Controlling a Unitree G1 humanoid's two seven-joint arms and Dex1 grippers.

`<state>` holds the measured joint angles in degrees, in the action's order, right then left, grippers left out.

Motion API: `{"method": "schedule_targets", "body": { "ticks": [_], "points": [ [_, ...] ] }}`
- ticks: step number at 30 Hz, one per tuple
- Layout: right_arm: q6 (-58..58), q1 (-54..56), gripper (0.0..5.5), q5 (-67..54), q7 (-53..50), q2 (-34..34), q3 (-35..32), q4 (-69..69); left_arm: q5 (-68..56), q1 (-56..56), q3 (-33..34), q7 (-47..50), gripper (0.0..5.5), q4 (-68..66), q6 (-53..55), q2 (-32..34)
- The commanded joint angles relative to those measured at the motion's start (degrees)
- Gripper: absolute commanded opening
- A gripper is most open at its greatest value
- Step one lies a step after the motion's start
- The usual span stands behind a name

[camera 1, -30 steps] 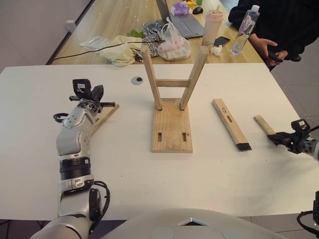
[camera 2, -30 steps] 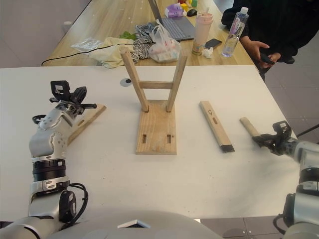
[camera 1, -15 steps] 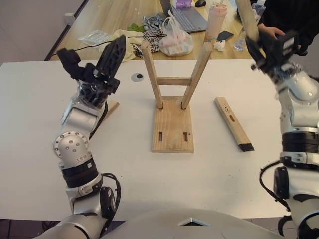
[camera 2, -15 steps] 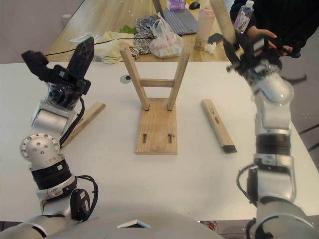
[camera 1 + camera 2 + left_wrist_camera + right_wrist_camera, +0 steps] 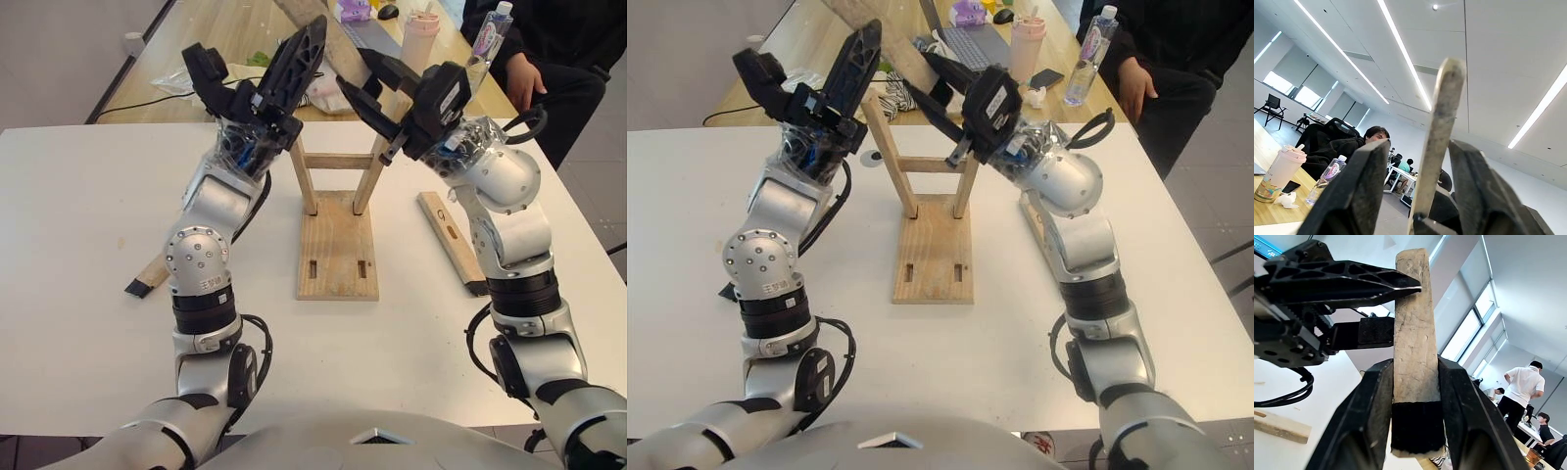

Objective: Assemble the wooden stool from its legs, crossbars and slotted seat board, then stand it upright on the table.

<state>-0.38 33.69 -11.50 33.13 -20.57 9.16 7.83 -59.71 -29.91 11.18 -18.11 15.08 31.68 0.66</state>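
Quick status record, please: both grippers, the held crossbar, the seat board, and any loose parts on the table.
right gripper: shut on the held crossbar, raised above the seat board
held crossbar: tilted, its far end between the left gripper fingers
left gripper: open, one finger on either side of the held crossbar
seat board: flat on the table, two fitted legs and a crossbar sticking up
empty slots: two, at the near end
loose leg: lying right of the board
loose piece: left of the board, partly hidden

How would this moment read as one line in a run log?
right jaws: shut on crossbar, held aloft | left jaws: open around it | seat board: flat, two legs fitted
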Motion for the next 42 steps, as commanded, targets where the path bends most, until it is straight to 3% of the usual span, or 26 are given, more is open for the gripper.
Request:
{"method": "schedule_targets", "body": {
  "ticks": [1, 8, 12, 13, 16, 19, 23, 26, 35, 42],
  "points": [
    [0.45, -1.37, 1.29, 0.06, 0.92, 0.59, -0.06, 0.24, -0.62, 0.59, -0.24, -0.59, 1.52, 0.44, -0.41, 0.18],
    [0.30, -2.42, 1.29, 1.16, 2.31, 0.07, 0.39, -0.95, -0.66, -0.26, 0.71, -2.39, 0.43, -0.78, -0.41, 3.07],
    [1.69, -2.59, 1.29, 1.38, 3.41, 0.12, 1.52, -1.23, 0.06, 0.12, 2.39, -3.29, 0.37, -1.65, -0.66, 6.47],
    [2.62, -3.13, 1.66, 1.49, 3.36, -0.13, 1.69, -1.01, 0.73, 0.25, 2.79, -3.57, 0.37, -2.04, -0.72, 7.65],
    [5.52, -4.37, 2.06, 4.47, 1.52, -1.06, 2.04, -2.91, 3.64, 3.25, 6.67, -5.24, 0.36, -2.82, -1.05, 14.68],
    [9.79, -4.24, 2.36, 5.29, -3.14, -0.74, -2.05, -6.23, 8.34, 9.17, 12.19, -10.45, 0.36, -9.06, -2.73, 24.07],
    [12.78, -2.50, 1.78, 1.05, -6.68, 1.51, -8.07, -7.90, 18.56, 16.18, 12.17, -22.18, 0.36, -19.61, -7.94, 35.73],
    [13.51, -1.80, 1.36, -0.82, -8.17, 2.00, -11.02, -9.45, 22.67, 14.51, 11.48, -29.44, 0.36, -30.50, -11.47, 39.78],
    [12.65, -1.81, 0.01, -1.58, -7.30, 2.16, -11.77, -11.59, 28.52, 8.75, 10.85, -37.15, 0.36, -54.56, -20.50, 39.08],
    [12.31, -3.11, 0.00, -0.49, -6.53, 1.54, -10.73, -11.87, 33.01, 10.98, 8.80, -37.47, 0.36, -58.19, -24.10, 38.24]
  ]
}}
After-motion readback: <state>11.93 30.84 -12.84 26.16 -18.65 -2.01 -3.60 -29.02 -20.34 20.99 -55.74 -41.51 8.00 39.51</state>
